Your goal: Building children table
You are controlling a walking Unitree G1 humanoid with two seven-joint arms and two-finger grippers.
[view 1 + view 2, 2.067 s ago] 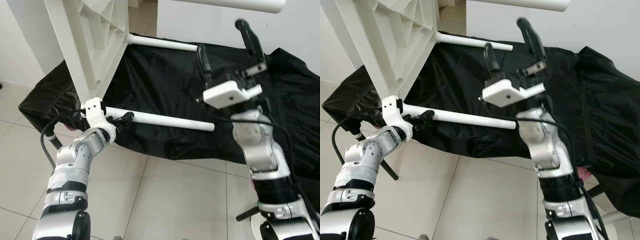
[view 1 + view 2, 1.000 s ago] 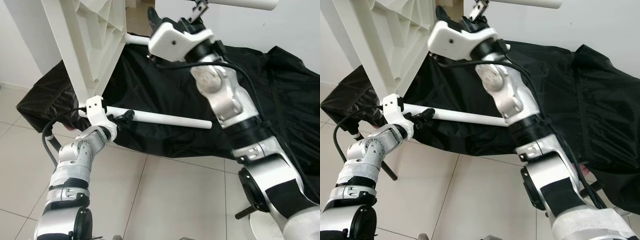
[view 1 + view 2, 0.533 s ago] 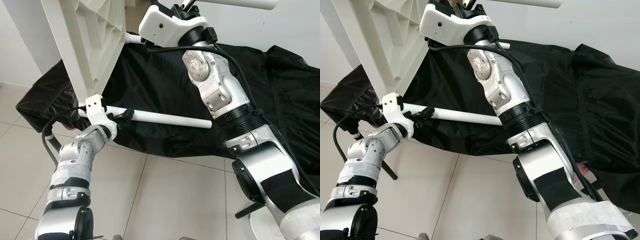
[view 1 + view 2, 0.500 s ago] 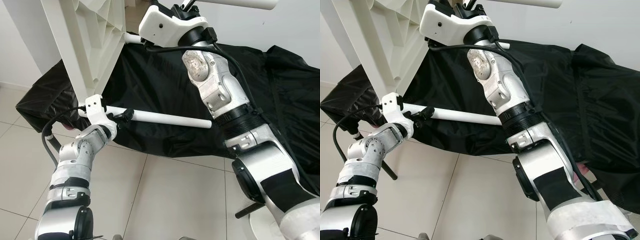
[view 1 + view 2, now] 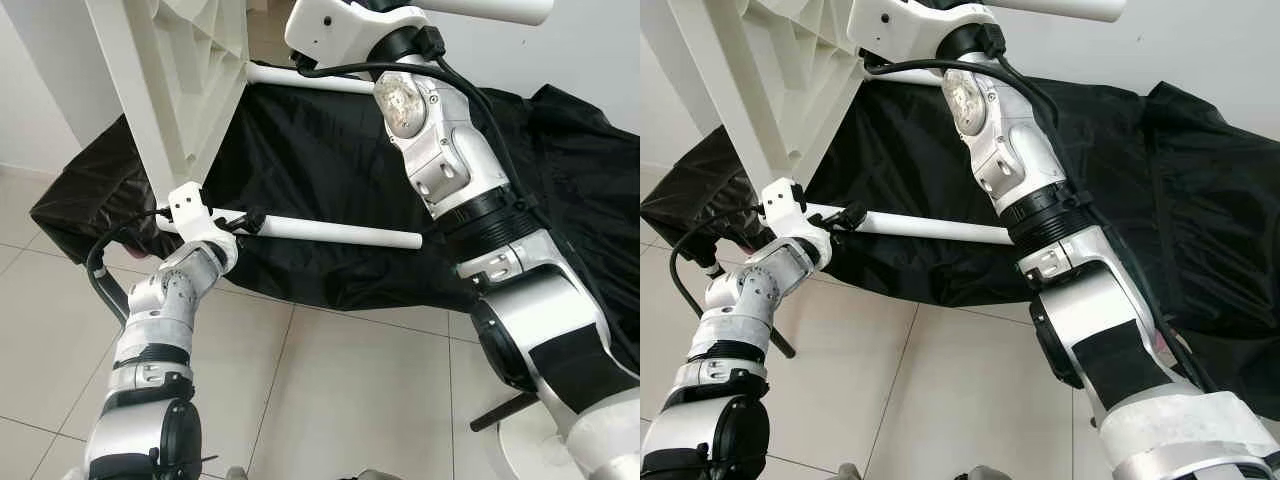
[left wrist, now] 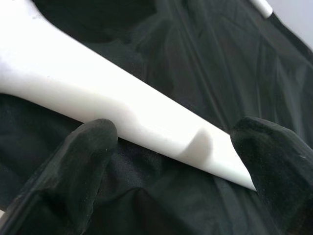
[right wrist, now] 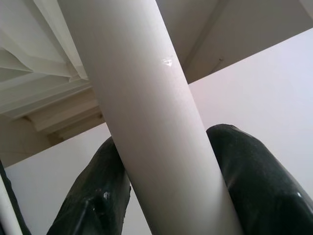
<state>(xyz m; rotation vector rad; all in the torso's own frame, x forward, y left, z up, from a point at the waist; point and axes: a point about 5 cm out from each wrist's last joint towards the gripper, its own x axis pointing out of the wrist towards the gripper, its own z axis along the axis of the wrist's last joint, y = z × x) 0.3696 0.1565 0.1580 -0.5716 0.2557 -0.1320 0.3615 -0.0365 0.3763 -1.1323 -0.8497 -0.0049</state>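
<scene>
White plastic fills the upper left: the children's tabletop (image 5: 180,80) stands tipped on edge over a black sheet (image 5: 330,180), legs jutting sideways; the left gripper (image 5: 243,222) brackets the lower leg (image 5: 340,233) near its socket — whether it pinches cannot be told; the right gripper (image 7: 168,196) is clamped round the upper leg (image 7: 146,107), raised high by the tabletop; this looks like the leg-seating step; next calls for a firm push or twist along the leg's axis; both legs lie near level, pointing away from the tabletop's underside.
</scene>
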